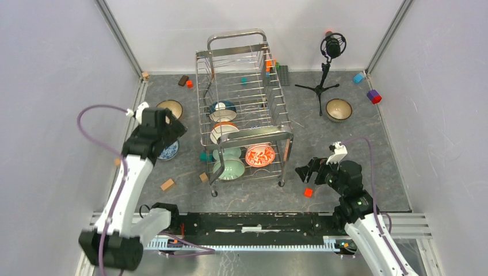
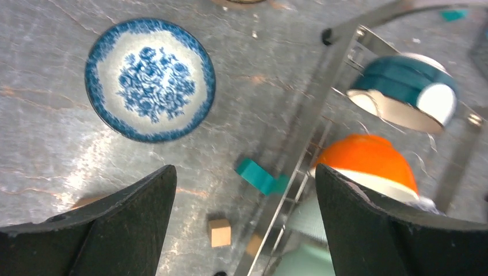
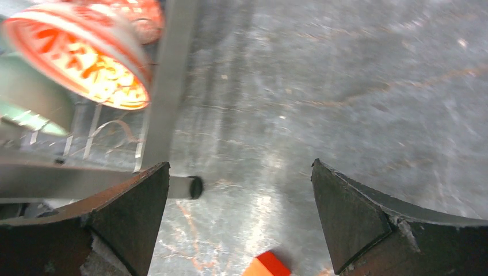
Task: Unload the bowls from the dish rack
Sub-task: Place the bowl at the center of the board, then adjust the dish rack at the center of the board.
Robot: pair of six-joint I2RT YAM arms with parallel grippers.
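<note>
"Left wrist view: what is your left pincer [image 2: 244, 169] doing?" the operator asks.

"It's spread wide and holds nothing. Below it the blue-and-white bowl [image 2: 150, 79] sits upright on the worktop [image 2: 52, 155], clear of both fingers and just beside the dish rack [image 1: 230, 66]. My right pincer [image 3: 240, 163] is released too, empty, hanging by the rack's near corner leg."

"Which bowl next?"

"I'd judge the orange bowl [image 2: 368, 167], standing on edge in the rack with the teal bowl [image 2: 403, 86] beyond it. For my right side, the red-and-white bowl [image 3: 80, 54], with the pale green bowl [image 1: 230, 169] beside it. A brown bowl [image 1: 170, 108] lies out on the worktop at the left, and a second brown bowl [image 1: 339, 109] at the right."

"How would you take it well?"

"One finger inside the rim, one outside, square to the wall. Glazed ceramic is hard, smooth and slippery, and the wall curves, so a skewed pinch could let it slip out. I'd lift straight up until it clears the thin steel wires, then swing away. The shiny tubing is rigid, and a clipped rim might chip. I'd set it down on bare marbled grey surface, away from the little teal block [image 2: 259, 175]."
</note>
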